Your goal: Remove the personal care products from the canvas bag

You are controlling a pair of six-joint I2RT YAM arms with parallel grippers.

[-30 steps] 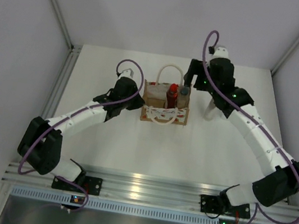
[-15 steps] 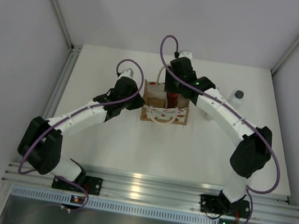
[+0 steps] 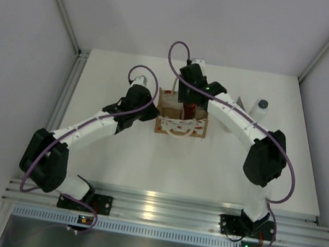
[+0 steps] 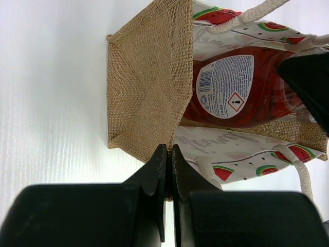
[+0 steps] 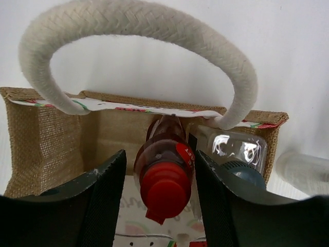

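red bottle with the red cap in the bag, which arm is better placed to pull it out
Right. The right gripper sits open over the tan canvas bag, its fingers either side of the red bottle with red cap. The left gripper is shut, pinching the bag's edge.

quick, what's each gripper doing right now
Left gripper: shut on the bag's side edge.
Right gripper: open, fingers either side of the red bottle, not gripping it yet.

White table (image 3: 147, 152), canvas bag (image 3: 180, 126) standing mid-back, pale grey-capped bottle (image 3: 260, 107) upright at back right
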